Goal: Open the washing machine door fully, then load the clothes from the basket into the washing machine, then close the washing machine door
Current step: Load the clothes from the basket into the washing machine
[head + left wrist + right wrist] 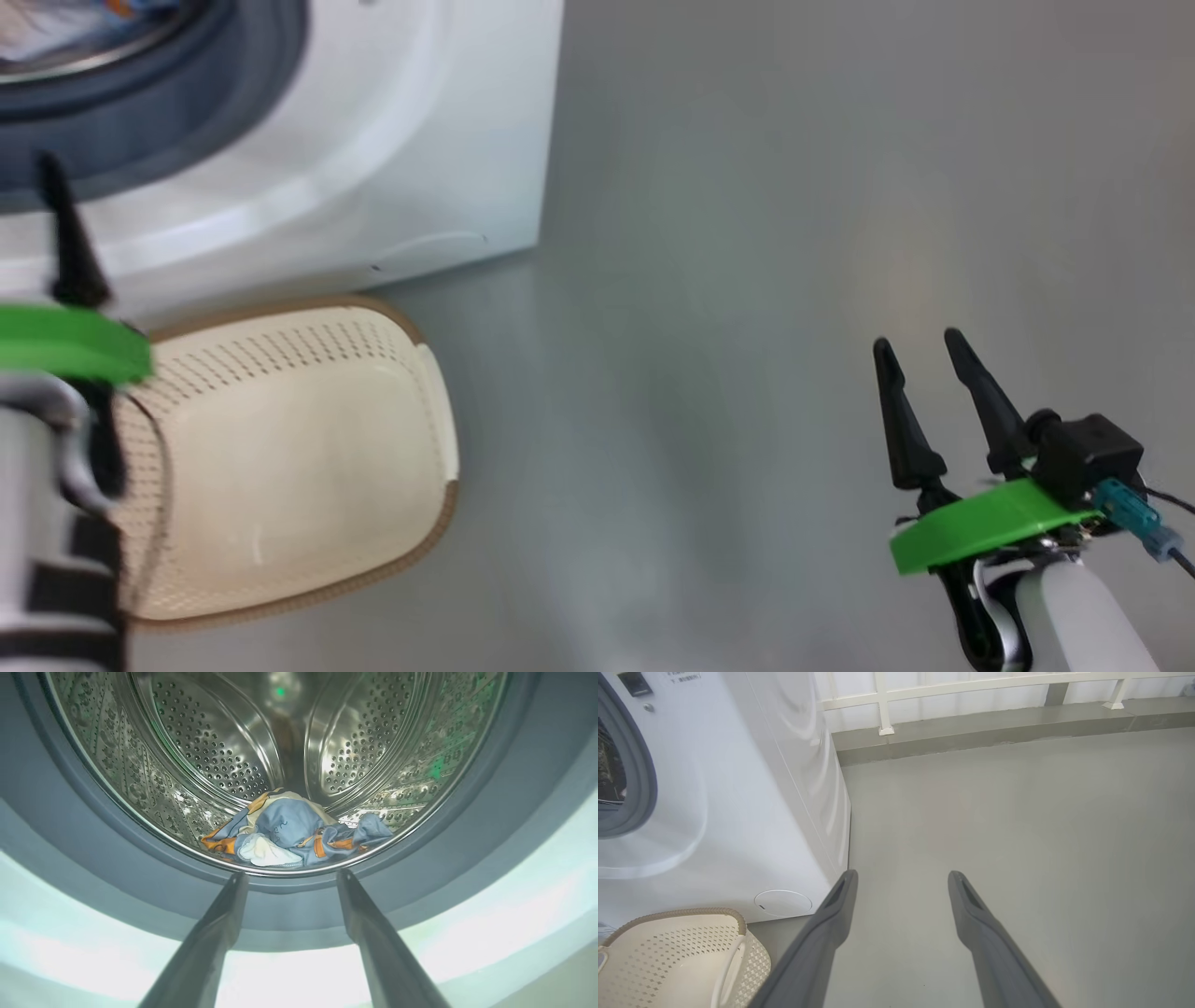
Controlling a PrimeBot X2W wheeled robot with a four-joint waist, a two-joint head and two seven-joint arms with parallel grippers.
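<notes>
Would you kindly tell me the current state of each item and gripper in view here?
washing machine: mouth uncovered, drum exposed.
clothes: bunched at the drum's bottom front.
basket: upright on the floor, empty as far as shows.
left gripper: open, empty, facing the drum mouth.
right gripper: open, empty, above the floor.

Head looks down, left wrist near drum [299, 742], right wrist low (basket [280, 310] shared).

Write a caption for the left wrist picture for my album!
The open left gripper points into the washing machine, where blue and orange clothes lie at the bottom of the shiny drum.
</notes>
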